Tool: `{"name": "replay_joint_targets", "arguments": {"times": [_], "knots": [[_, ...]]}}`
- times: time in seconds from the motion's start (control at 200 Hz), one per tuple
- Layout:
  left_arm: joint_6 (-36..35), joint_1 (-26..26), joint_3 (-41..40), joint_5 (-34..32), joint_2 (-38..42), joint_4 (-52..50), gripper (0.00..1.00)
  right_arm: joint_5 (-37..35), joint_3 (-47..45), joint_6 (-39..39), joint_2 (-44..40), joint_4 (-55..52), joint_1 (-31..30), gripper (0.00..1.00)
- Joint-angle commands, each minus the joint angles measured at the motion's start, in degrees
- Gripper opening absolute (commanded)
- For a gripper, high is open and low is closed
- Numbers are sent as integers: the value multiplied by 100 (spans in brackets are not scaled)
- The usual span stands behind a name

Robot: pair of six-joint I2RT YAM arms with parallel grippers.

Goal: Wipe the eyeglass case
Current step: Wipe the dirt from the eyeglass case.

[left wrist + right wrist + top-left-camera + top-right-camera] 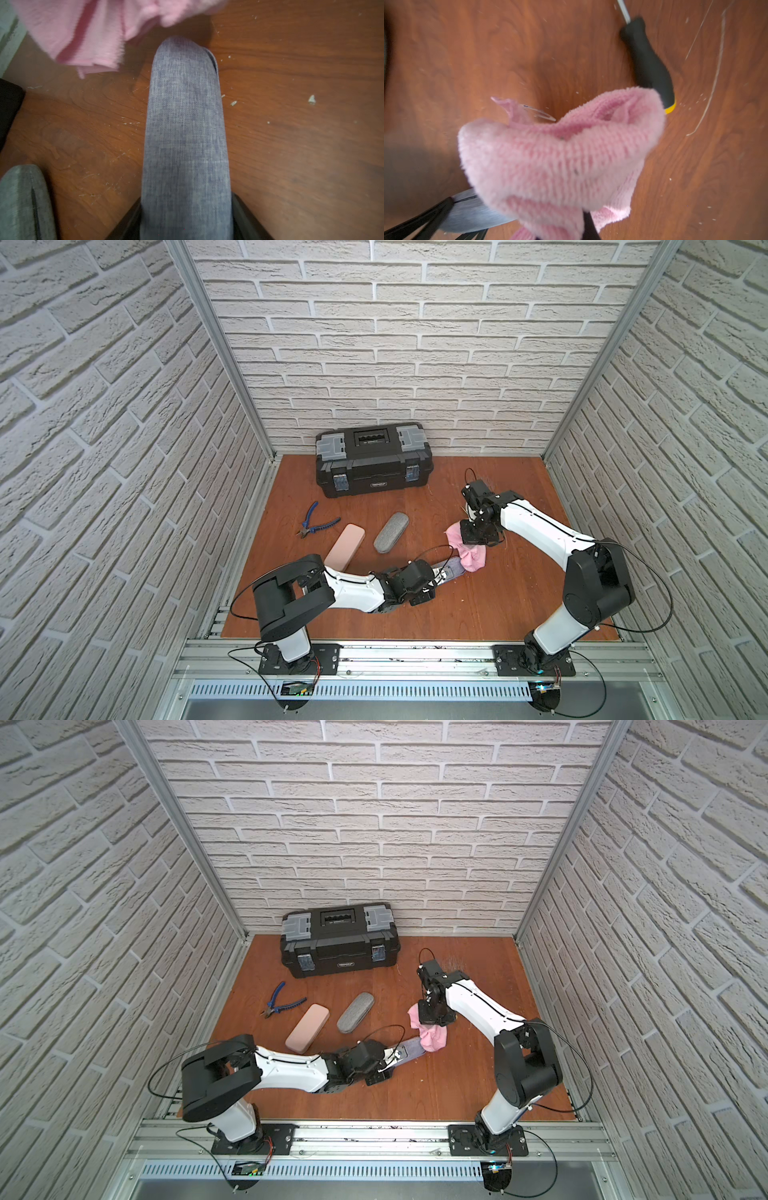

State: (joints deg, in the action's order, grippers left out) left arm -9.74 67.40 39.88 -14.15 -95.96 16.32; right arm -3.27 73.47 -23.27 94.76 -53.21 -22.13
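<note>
My left gripper is shut on the near end of a blue-grey fabric eyeglass case, which lies low over the wooden table and points toward the right arm. The left wrist view shows the case running out between the black fingers. A pink cloth bunches in my right gripper, which is shut on it and points down at the case's far end. In the right wrist view the blurred cloth hides most of the jaws and overlaps the case. I cannot tell if cloth and case touch.
A grey eyeglass case and a pale pink one lie left of the held case. Blue-handled pliers lie further left. A black toolbox stands at the back wall. A black-handled screwdriver lies under the right arm.
</note>
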Motion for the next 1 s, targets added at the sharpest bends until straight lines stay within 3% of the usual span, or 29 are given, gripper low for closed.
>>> {"name": "replay_joint_targets", "arguments": {"times": [0.0, 0.145, 0.27, 0.385, 0.46, 0.58, 0.685, 0.725, 0.8, 0.895, 0.995], "knots": [[-289, 272, -123, -888, -209, -161, 21, 529, 431, 0, 304, -187, -701, 3], [-285, 466, -56, -1480, -370, -226, 22, 2720, -95, -992, 540, 1196, -942, 3], [-118, 540, -24, -1593, -388, -277, 21, 3141, -703, -1209, 493, 1651, -680, 3], [105, 529, 35, -1617, -440, -405, 20, 2666, -1296, -848, 358, 1235, 237, 3], [209, 515, 34, -1601, -433, -425, 18, 1707, -1318, -472, 280, 844, 657, 3], [218, 461, 35, -1492, -419, -457, 17, 276, -705, -127, 204, 248, 511, 3], [234, 370, 92, -1278, -365, -625, 17, 59, -60, -9, -41, 179, 27, 3], [247, 309, 109, -1142, -316, -721, 17, 311, 152, 3, -58, 179, -193, 3], [368, 144, 100, -823, -219, -811, 17, 1542, 254, -259, 62, 346, -401, 3], [560, -44, 32, -534, -86, -812, 17, 2947, -377, -970, 130, 1163, -485, 3], [695, -136, -30, -364, -13, -804, 17, 3352, -990, -1179, 146, 1678, -303, 3]]}}
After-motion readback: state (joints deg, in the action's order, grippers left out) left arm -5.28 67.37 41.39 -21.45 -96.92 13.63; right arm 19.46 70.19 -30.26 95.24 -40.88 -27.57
